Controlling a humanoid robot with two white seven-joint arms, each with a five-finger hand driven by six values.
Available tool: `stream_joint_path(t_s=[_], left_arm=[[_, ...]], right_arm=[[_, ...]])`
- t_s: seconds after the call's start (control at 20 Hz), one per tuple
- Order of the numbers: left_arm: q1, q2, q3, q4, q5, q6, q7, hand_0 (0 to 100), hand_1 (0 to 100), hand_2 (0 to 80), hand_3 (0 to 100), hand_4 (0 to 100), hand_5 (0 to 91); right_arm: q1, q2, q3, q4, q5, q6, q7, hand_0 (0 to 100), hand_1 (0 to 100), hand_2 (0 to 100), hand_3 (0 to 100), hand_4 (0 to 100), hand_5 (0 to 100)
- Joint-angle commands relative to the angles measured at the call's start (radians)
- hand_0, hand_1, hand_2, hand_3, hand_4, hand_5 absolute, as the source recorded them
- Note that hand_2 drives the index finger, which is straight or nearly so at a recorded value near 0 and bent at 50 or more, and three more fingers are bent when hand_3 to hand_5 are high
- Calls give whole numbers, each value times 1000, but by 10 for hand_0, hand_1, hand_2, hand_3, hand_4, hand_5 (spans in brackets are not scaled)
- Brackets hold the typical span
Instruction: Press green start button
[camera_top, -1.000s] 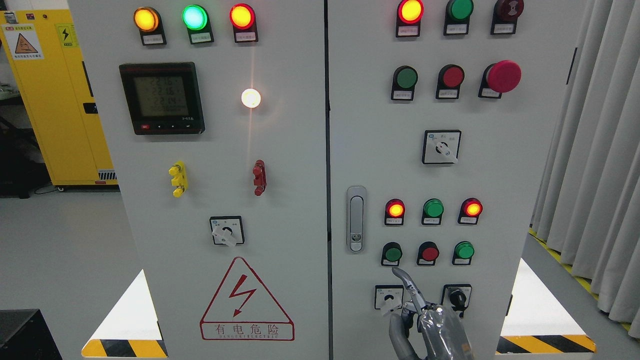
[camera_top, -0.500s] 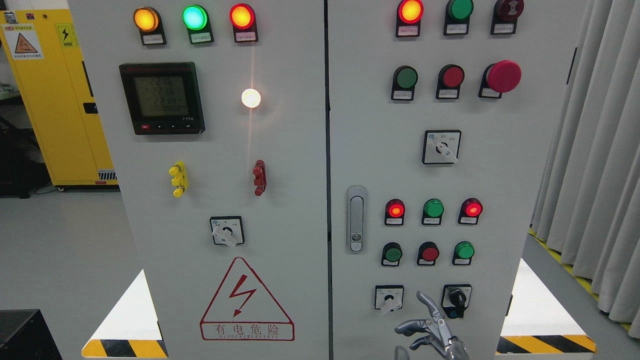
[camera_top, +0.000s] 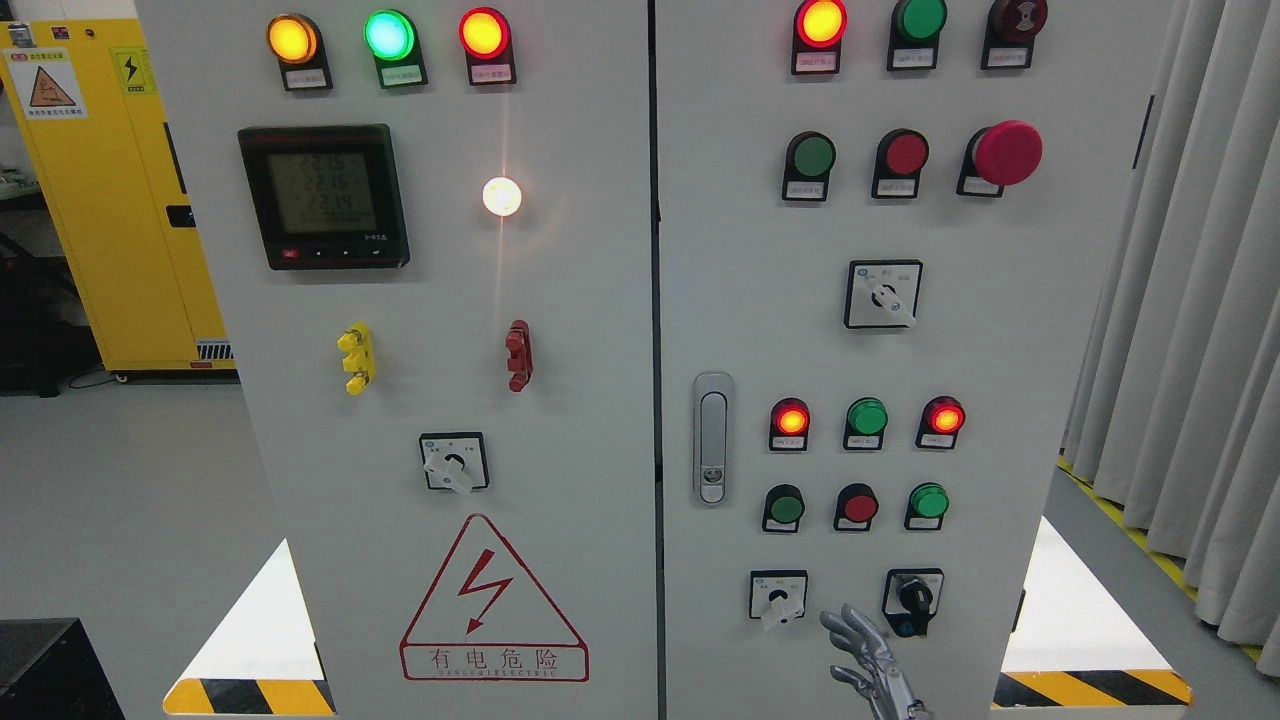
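A dark green push button (camera_top: 786, 507) sits at the left of the lower button row on the right cabinet door, beside a red button (camera_top: 859, 506) and a lighter green one (camera_top: 929, 500). Another dark green push button (camera_top: 813, 155) sits higher on the same door. My right hand (camera_top: 862, 650) shows only as grey metal fingers (camera_top: 850, 625) at the bottom edge, between two rotary switches and well below the lower green button. The fingers are spread and hold nothing. They touch no button. My left hand is out of view.
The grey cabinet (camera_top: 1000, 400) fills the view, with a door latch (camera_top: 711, 438), rotary switches (camera_top: 777, 597) (camera_top: 912, 598) (camera_top: 882, 294), a red mushroom stop button (camera_top: 1006, 152), lit indicator lamps (camera_top: 790, 418) and a meter (camera_top: 323, 196). Curtains (camera_top: 1190, 350) hang at the right; a yellow cabinet (camera_top: 110, 200) stands at the left.
My right hand has dropped from just under the lower green button to the bottom edge. Its pointing finger has given way to spread fingers, and the forearm has left the view.
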Motion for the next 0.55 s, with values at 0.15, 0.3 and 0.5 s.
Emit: stream_joint_path(t_s=[0.15,0.3,0.5], left_arm=[[1,0,0,-1,0,-1,0,120,556,0,0,0,0],[0,0,0,-1,0,-1,0,120,556,0,0,0,0],[0,0,0,-1,0,-1,0,120,556,0,0,0,0]], right_arm=[[3,23,11,-38,-4,2,0,429,644,0,144,145,109],[-2,23,9,-39,-3,4,0,411,651,0,144,144,108],[-2,23,11,-47,2,4,-1,384,667,0,143,142,108]])
